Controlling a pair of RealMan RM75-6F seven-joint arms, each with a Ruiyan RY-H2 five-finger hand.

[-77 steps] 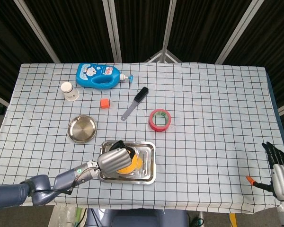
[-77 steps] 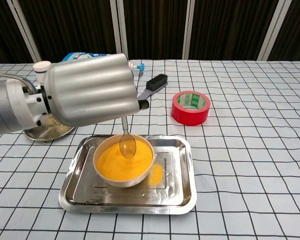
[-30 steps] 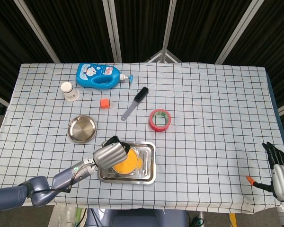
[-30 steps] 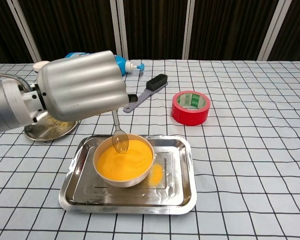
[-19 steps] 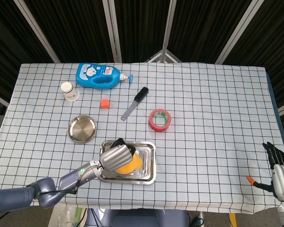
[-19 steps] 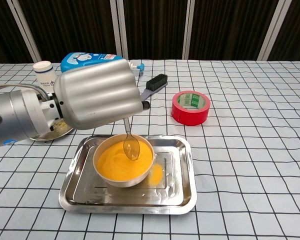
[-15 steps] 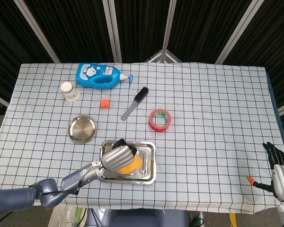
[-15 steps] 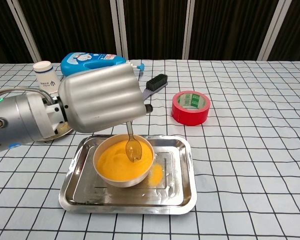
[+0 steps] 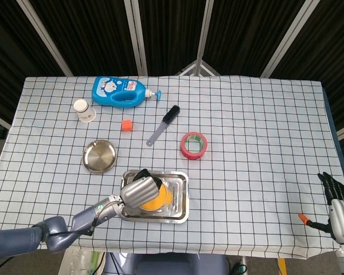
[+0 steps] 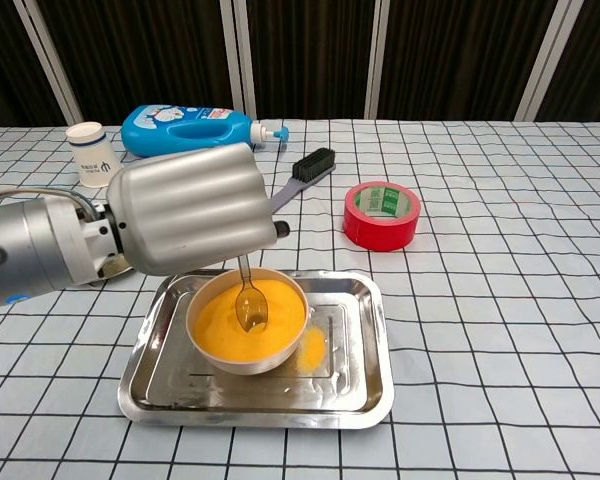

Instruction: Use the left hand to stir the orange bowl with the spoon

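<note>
The orange bowl (image 10: 248, 330) (image 9: 157, 197) sits in a steel tray (image 10: 360, 370) (image 9: 180, 200) near the table's front edge. My left hand (image 10: 185, 210) (image 9: 136, 190) hovers over the bowl's left side, gripping a clear spoon (image 10: 250, 305) whose bowl end dips into the orange contents near the middle. In the head view the hand hides most of the bowl and the spoon. My right hand (image 9: 338, 203) stays off the table's front right corner, fingers apart and holding nothing.
A red tape roll (image 10: 382, 215) (image 9: 194, 145) lies behind the tray to the right, a brush (image 10: 305, 172) (image 9: 164, 124) behind it. A small steel dish (image 9: 100, 156), an orange cube (image 9: 126, 124), a white cup (image 10: 91, 152) and a blue bottle (image 10: 185, 128) stand to the back left.
The spoon has moved slightly inside the bowl, from near the middle to the right and back toward the middle. My left hand shifted with it. The right hand has not moved.
</note>
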